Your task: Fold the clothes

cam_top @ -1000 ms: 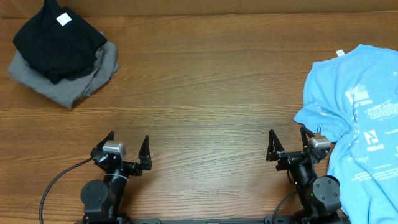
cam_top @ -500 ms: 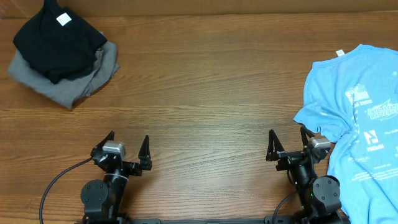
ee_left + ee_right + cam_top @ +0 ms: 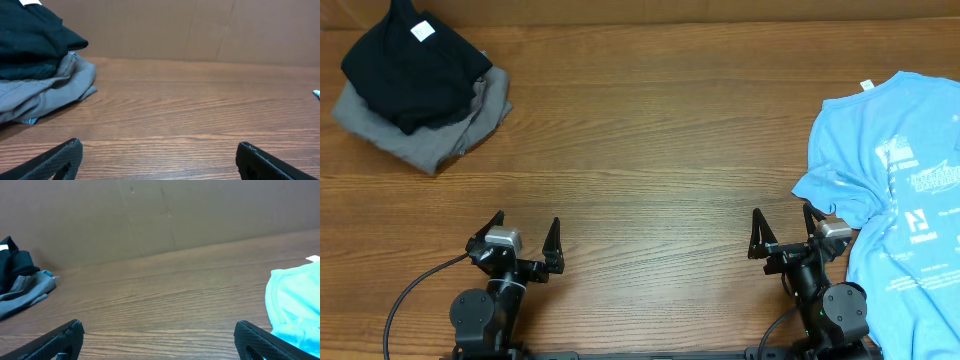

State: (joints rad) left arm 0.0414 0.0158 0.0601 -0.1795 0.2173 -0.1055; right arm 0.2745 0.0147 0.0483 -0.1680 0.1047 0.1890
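Note:
The clothes, a sky-blue T-shirt (image 3: 900,190) with white and dark lettering and a small white neck tag, lie crumpled at the table's right side, running off the right edge of the overhead view. Part of the shirt (image 3: 292,305) shows at the right of the right wrist view. My right gripper (image 3: 783,228) (image 3: 157,332) stands open near the front edge, its right finger close beside the shirt's left hem, nothing between its fingers. Near the front left, my left gripper (image 3: 527,233) (image 3: 159,152) is open and empty, far from the shirt.
A black folded garment (image 3: 415,60) with a white tag lies on a grey folded garment (image 3: 440,130) at the back left corner; both also appear in the left wrist view (image 3: 35,55). A brown cardboard wall (image 3: 160,215) stands behind the wooden table (image 3: 650,150).

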